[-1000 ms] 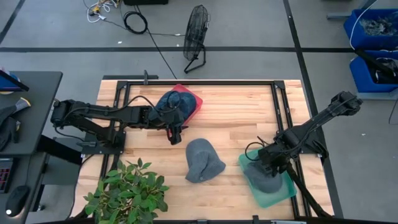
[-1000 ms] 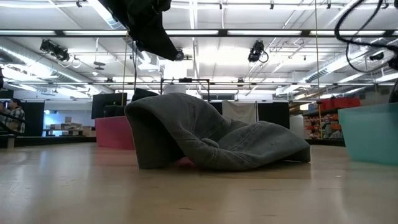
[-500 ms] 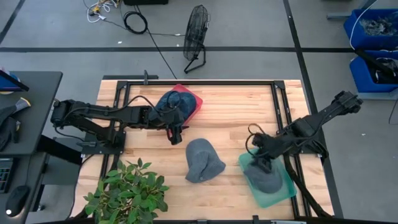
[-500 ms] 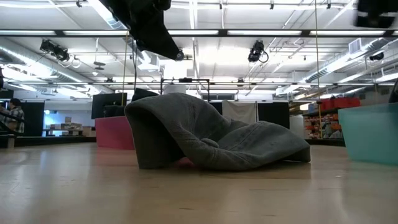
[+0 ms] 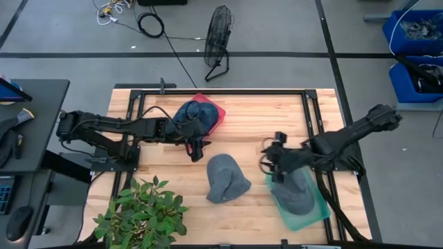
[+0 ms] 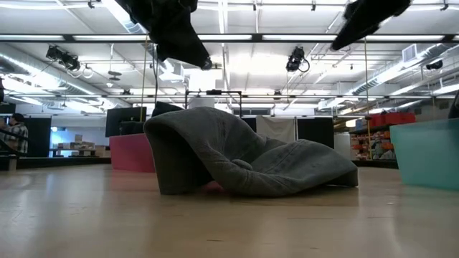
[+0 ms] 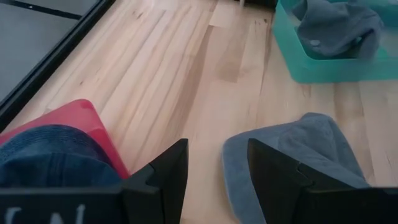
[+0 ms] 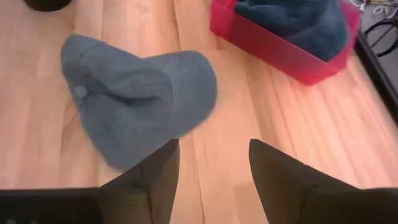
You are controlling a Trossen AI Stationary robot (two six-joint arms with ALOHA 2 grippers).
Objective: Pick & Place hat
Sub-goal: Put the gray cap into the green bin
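Observation:
A grey hat (image 5: 225,178) lies crumpled on the bare wood at mid-table, its brim on the boards (image 6: 237,161). A second grey hat (image 5: 296,192) sits in the teal tray (image 5: 315,216). A blue hat (image 5: 192,113) rests in the red tray (image 5: 216,114). My right gripper (image 5: 270,156) hangs open above the table, between the teal tray and the middle grey hat (image 8: 137,93), touching nothing. My left gripper (image 5: 196,149) waits open beside the red tray, above the wood; its wrist view shows the grey hat (image 7: 298,155) ahead of it.
A potted plant (image 5: 142,211) stands at the table's near left corner. The black frame rails (image 5: 308,117) run along the table's sides. A fan (image 5: 219,34) and cables lie on the floor beyond the far edge. Bare wood (image 5: 256,124) lies between the trays.
My right gripper has risen out of the teal tray and swung toward the table's left, ending near the grey hat in the middle. The hat in the teal tray has stayed there. My left arm has kept still.

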